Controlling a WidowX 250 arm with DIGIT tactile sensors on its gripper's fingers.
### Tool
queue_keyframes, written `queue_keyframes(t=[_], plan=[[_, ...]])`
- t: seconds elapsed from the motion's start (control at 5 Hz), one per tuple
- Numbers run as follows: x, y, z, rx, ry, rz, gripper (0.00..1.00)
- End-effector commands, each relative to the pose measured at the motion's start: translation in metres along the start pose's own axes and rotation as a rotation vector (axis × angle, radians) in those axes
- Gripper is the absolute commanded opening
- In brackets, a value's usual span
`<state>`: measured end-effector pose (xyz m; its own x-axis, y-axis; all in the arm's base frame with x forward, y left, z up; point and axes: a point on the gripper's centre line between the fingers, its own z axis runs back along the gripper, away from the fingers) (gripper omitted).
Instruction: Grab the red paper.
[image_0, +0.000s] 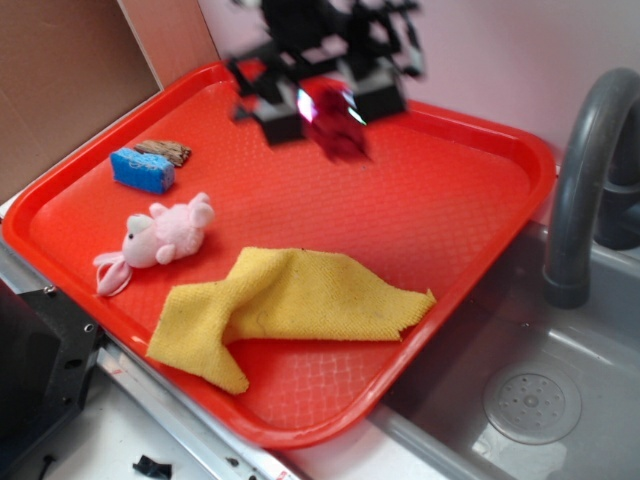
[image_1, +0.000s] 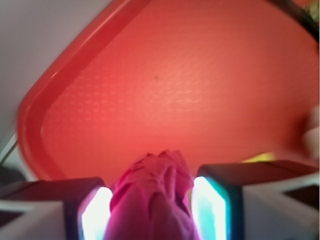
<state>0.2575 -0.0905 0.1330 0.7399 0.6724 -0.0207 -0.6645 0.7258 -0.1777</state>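
Gripper: I am seeing the gripper (image_1: 152, 210) closed down on the red paper (image_1: 152, 200), the wad sitting squeezed between both fingers (image_1: 220, 205) in the wrist view.
Red paper position: it is hanging in the gripper (image_0: 322, 108) over the far edge of the tray (image_0: 300, 430), seemingly lifted clear of the surface.
Slip risk: I am judging the hold as soft, since crumpled paper compresses; a quick move could be letting it slide out.
Drop zone: if it is slipping, it is falling back onto the tray near the far edge.
Bystanders: the pink plush toy (image_0: 160, 240), blue block (image_0: 142, 170) and yellow cloth (image_0: 290, 300) are lying well apart, toward the near and left edges.
Hard to read: the arm is blurring in the exterior view, and the wrist view is cutting off the lower part of the wad.
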Motion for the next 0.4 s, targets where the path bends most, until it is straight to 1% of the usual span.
queue_keyframes(t=[0.0,0.2], plan=[[-0.003,0.029,0.113,-0.030,-0.027,-0.331,0.00],[-0.007,0.039,0.134,-0.036,-0.100,-0.365,0.00]])
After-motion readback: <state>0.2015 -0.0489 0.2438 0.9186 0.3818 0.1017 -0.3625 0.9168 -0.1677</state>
